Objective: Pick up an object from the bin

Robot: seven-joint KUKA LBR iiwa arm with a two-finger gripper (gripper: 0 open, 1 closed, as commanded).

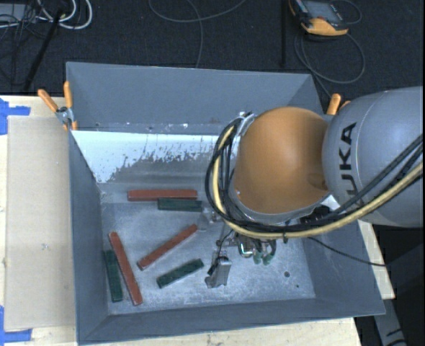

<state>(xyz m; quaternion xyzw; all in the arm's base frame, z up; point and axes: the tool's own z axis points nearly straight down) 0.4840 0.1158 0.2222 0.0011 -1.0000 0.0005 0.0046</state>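
Entry: single camera view, positions referenced to the gripper.

The gripper hung low over the floor of the bin, under the orange wrist cover. That cover and the looped cables hid most of the tool from above. How far the jaws stood apart could not be read. Nothing was visible between them, so no grasp was recorded.

Nearest thing: a short dark green bar, flat on the floor just left of the gripper, its right end pointing at it. The gripper was beside that end, not around the bar. Judgement: the low pose suited a grasp on a flat thin piece, and this bar was the likeliest candidate. It had to be taken across its narrow width, since it lay flush with the floor.

Other contents, all left of the gripper:
- A tilted red-brown bar, up and left, with its upper end near the wrist.
- A long red-brown bar, further up, lying level.
- A dark green bar just under that one, partly behind the cables.
- A red-brown bar and a dark green bar, far left and side by side, touching or nearly so.

Obstructions: the short green bar lay apart from the others, so nothing crowded it. Risk judged: closing beside the bar's end could miss it or push it away.
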